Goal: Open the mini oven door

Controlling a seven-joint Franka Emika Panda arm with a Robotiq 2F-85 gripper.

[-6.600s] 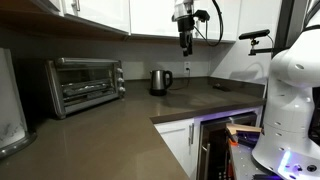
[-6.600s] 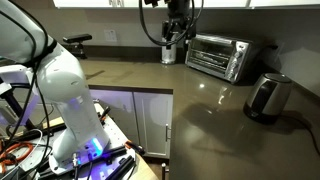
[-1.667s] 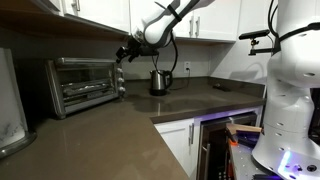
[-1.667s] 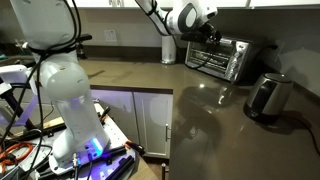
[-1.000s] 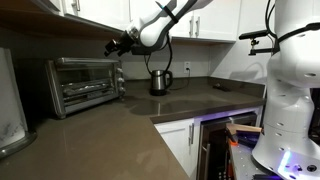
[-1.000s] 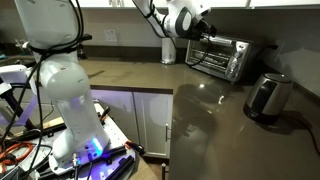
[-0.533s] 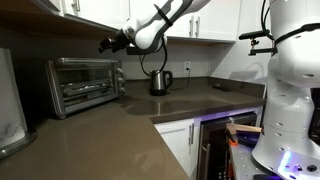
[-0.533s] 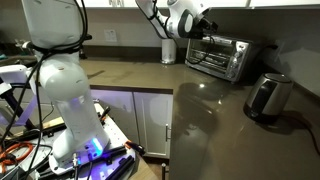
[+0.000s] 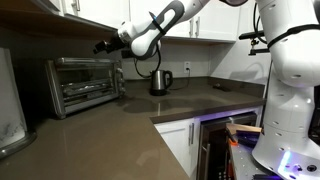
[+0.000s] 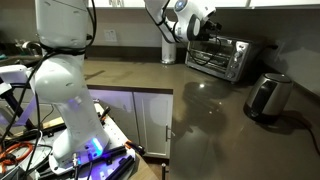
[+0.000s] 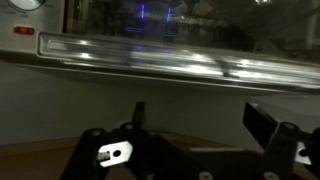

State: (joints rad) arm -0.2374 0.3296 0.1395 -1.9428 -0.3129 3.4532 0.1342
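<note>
The mini oven (image 9: 86, 84) is a silver-grey box in the counter's back corner; it also shows in an exterior view (image 10: 226, 55). Its glass door (image 9: 80, 87) is closed, with the bar handle (image 9: 82, 64) along its top edge. My gripper (image 9: 103, 46) hovers just above and in front of the oven's top, fingers apart and empty. In the wrist view the shiny handle bar (image 11: 180, 59) runs across the frame beyond the open fingers (image 11: 200, 115), with the glass above it.
A steel kettle (image 9: 159, 81) stands right of the oven, also seen in an exterior view (image 10: 265, 96). Upper cabinets (image 9: 150, 15) hang close above the arm. A dark under-counter appliance (image 9: 225, 145) sits below the counter.
The arm has swung from above the kettle area over to the oven and the gripper has kept creeping along its top front edge. The door stays closed.
</note>
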